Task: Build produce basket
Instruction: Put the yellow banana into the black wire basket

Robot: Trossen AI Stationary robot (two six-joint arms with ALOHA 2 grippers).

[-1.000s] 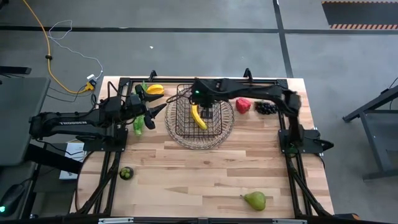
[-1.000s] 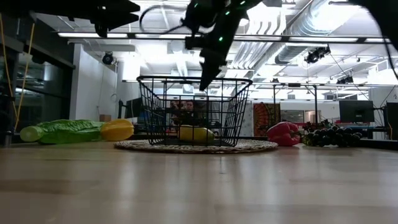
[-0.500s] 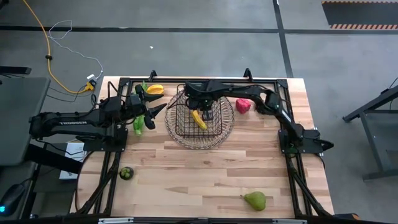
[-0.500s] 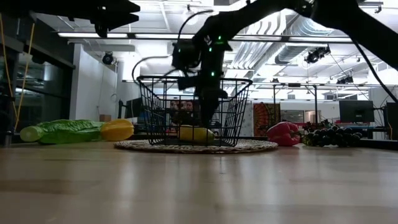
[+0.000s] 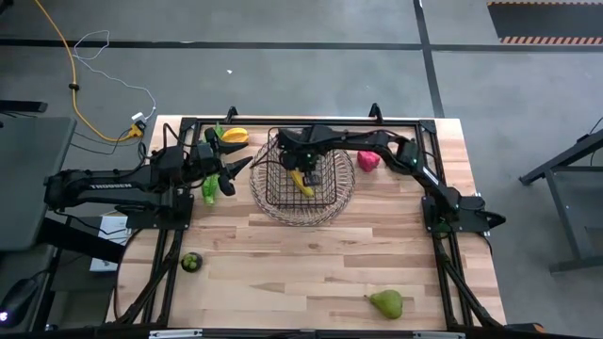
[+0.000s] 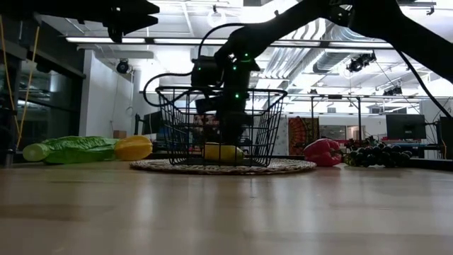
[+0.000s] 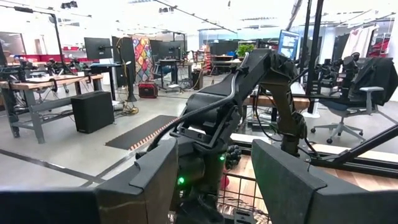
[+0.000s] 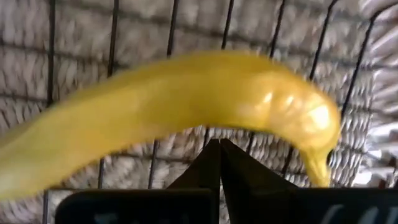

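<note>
The dark wire basket (image 5: 280, 185) stands on a round woven mat at the table's far middle. A yellow banana (image 5: 301, 182) lies on its floor. My right gripper (image 5: 304, 169) reaches down inside the basket, shut, its tips (image 8: 219, 148) right at the banana's long side (image 8: 186, 93). My left gripper (image 5: 237, 163) hangs level, left of the basket, open with nothing between its fingers (image 7: 214, 180). A red pepper (image 5: 368, 161) and dark grapes (image 6: 375, 156) lie right of the basket. A yellow-orange pepper (image 5: 235, 136) and a green leafy bunch (image 6: 71, 149) lie left of it. My right gripper comes from above, pointing steeply down, with its shut fingertips at the middle of the banana's long side (image 8: 214, 127). I cannot tell whether they touch it. The banana lies flat on the basket's floor.
A green pear (image 5: 386, 302) lies near the front edge at the right. A small dark green round fruit (image 5: 191, 262) sits at the front left. The bare wooden tabletop (image 5: 311, 254) stretches between them and the basket. The dark frame rails run along both sides.
My right gripper has come down from above the basket's rim into the basket, shifting a little toward the table's left edge and rolling at the wrist. It now stands just over the banana. The banana has stayed where it was.
</note>
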